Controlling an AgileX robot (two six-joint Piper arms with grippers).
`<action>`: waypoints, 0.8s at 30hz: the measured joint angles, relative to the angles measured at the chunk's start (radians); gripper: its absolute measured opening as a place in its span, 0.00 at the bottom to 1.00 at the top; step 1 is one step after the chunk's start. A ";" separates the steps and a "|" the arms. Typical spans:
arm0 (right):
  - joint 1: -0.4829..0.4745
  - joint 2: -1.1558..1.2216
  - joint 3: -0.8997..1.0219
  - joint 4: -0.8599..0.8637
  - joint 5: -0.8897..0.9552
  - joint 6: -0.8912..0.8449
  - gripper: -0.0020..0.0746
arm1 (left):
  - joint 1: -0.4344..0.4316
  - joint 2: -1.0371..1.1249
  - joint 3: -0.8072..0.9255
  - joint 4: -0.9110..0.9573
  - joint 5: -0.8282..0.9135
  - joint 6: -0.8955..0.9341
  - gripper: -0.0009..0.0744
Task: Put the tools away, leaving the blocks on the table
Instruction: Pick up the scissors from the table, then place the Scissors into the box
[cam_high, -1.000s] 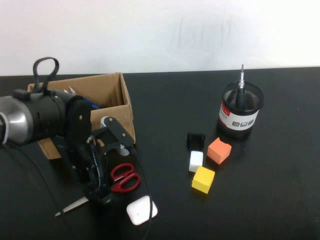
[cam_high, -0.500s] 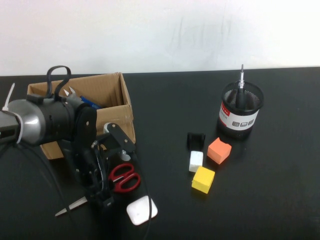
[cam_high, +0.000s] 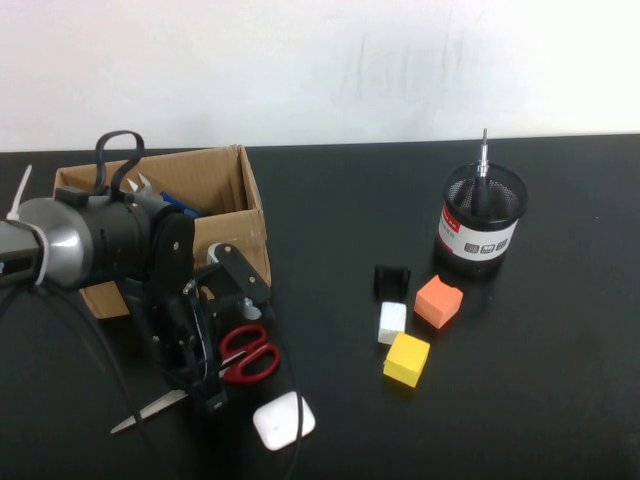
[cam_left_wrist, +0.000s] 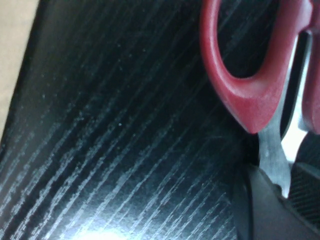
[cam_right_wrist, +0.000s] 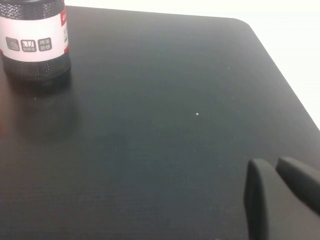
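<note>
The red-handled scissors (cam_high: 250, 355) lie on the black table (cam_high: 560, 400) in front of the cardboard box, blades pointing to the near left. My left gripper (cam_high: 205, 385) is down over them; in the left wrist view the steel shank just below the red handle (cam_left_wrist: 240, 85) sits pinched between its fingers (cam_left_wrist: 282, 182). The blue-handled side cutters (cam_high: 165, 203) rest inside the box. The black screwdriver (cam_high: 481, 175) stands in the mesh cup. Orange (cam_high: 438, 300), yellow (cam_high: 406, 359) and white (cam_high: 392, 321) blocks sit mid-table. My right gripper (cam_right_wrist: 272, 162) is shut and empty over bare table, outside the high view.
The open cardboard box (cam_high: 225, 215) stands at the back left. A black mesh cup (cam_high: 480, 225) stands at the right, also seen in the right wrist view (cam_right_wrist: 34, 40). A white rounded case (cam_high: 283, 420) lies near the front edge. A small black object (cam_high: 392, 281) sits behind the white block.
My left arm shifted slightly over the scissors and its fingers closed on the shank. The scissors nudged a little. Nothing else moved.
</note>
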 joint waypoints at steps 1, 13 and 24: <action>0.000 0.000 0.000 0.000 0.000 0.000 0.02 | 0.000 0.000 0.000 0.000 0.000 0.000 0.13; 0.000 0.000 0.000 0.000 0.000 0.000 0.02 | 0.000 -0.057 0.000 0.010 0.066 0.030 0.13; 0.000 0.000 0.000 0.000 0.000 0.000 0.02 | 0.000 -0.333 -0.003 0.079 0.139 0.058 0.12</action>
